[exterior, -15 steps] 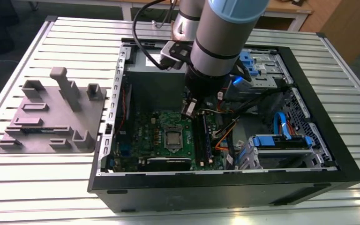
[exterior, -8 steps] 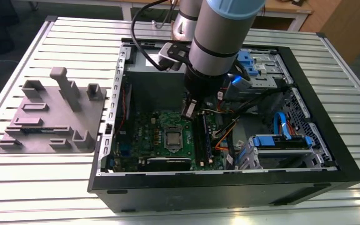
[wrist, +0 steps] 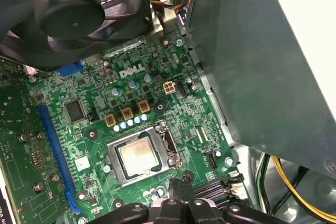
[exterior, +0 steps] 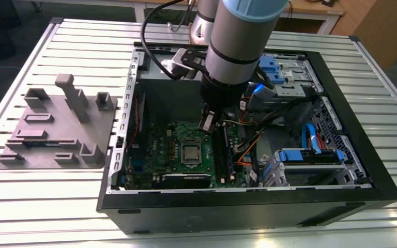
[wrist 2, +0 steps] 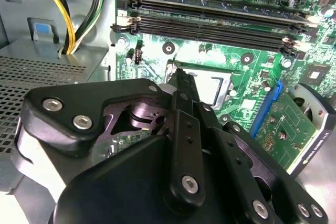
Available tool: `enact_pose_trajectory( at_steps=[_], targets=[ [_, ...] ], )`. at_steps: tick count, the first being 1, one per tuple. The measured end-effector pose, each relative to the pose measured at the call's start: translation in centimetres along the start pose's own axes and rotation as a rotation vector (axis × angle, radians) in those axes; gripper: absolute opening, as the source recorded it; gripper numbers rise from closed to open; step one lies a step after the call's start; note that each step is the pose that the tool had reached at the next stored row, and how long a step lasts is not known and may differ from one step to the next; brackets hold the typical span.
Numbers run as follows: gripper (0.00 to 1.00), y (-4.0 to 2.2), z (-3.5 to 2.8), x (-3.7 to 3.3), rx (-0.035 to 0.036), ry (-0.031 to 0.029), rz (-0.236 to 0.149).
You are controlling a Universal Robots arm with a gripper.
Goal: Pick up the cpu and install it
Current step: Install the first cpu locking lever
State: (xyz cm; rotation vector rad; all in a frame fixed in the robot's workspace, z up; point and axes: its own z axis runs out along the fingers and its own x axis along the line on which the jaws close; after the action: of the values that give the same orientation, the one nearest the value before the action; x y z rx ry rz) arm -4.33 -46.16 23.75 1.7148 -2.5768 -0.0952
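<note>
My gripper [wrist: 181, 184]: one, its two fingers pressed together with nothing between them, hanging over the motherboard just beside the socket; in the exterior view my gripper [exterior: 206, 123] sits above the board inside the case

Cpu [wrist: 139, 156]: one, lying flat in its socket on the motherboard, close under my fingertips; I see it also in the exterior view [exterior: 191, 152] near the middle of the board

Cpu's look: a small square with a shiny, pale silver-grey metal top, framed by the darker metal bracket of the socket; in the second wrist view my own fingers hide part of it

Socket [wrist: 143, 156]: one, a metal frame around the cpu

Memory slots [wrist 2: 210, 19]: four long dark ones, side by side, just beyond the socket in the second wrist view

Motherboard [exterior: 174, 139]: one, green, lying on the floor of the case

Blue slot [wrist: 55, 145]: one long one running along the board, near the socket

Fan [wrist: 79, 11]: one black fan, past the socket in the first wrist view

Computer case [exterior: 254, 206]: one, black, open on top, resting on the slatted table

Grey tray [exterior: 54, 132]: one, moulded, on the table well apart from the case, on the exterior view's left

Table [exterior: 47, 206]: one, pale metal slats
</note>
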Motion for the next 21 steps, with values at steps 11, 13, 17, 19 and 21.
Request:
enact_pose_trajectory(
  at_steps=[11, 13, 17, 19, 21],
  targets=[
    [0.10, -0.04, 0.00, 0.11, 0.0002, 0.0052, -0.069],
    [0.10, -0.04, 0.00, 0.11, 0.0003, 0.0053, -0.069],
    [0.10, -0.06, 0.06, 0.14, 0.0004, 0.0055, -0.069],
    [0.10, -0.10, 0.06, 0.22, 0.0007, 0.0067, -0.069],
    [0.10, -0.14, 0.07, 0.33, 0.0009, 0.0069, -0.070]
  ],
)
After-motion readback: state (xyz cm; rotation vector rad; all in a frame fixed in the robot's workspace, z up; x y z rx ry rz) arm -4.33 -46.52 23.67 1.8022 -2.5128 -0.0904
